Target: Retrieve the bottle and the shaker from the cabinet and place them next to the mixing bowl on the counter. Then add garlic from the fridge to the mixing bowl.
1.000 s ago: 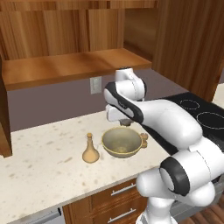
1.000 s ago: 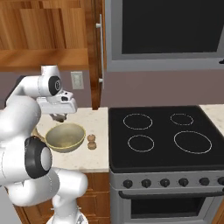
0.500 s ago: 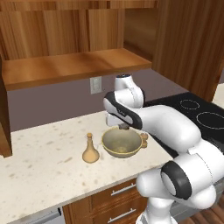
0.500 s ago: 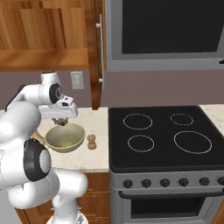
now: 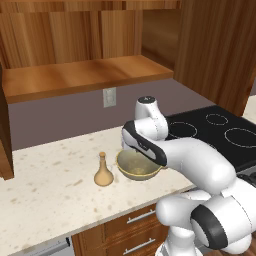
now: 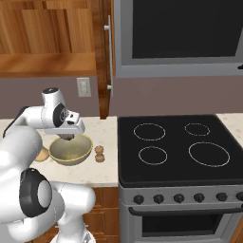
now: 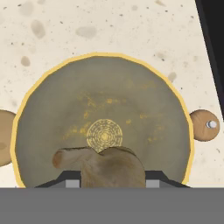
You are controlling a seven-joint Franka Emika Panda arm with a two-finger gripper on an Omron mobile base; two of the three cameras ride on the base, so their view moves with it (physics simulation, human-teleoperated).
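The bottle (image 5: 103,172) and shaker (image 6: 99,154) stand beside the bowl (image 5: 137,165); the gripper (image 7: 113,178), clamped on garlic (image 7: 107,164), hovers over the bowl, release pending.

A black stovetop (image 6: 178,147) adjoins the speckled counter (image 5: 45,190).

1. On the speckled stone counter (image 5: 45,185): a round yellow-rimmed mixing bowl (image 5: 137,165), left of the black glass cooktop (image 6: 175,147).
2. Just left of the bowl: a tan long-necked bottle (image 5: 103,171), standing upright.
3. Between bowl and cooktop: a small round brown wooden shaker (image 6: 99,154).
4. Directly above the bowl: the dark two-finger gripper (image 7: 113,175), with a knobbly brown garlic bulb (image 7: 103,164) between its fingers.
5. Above the counter: a wooden cabinet shelf (image 5: 85,75).
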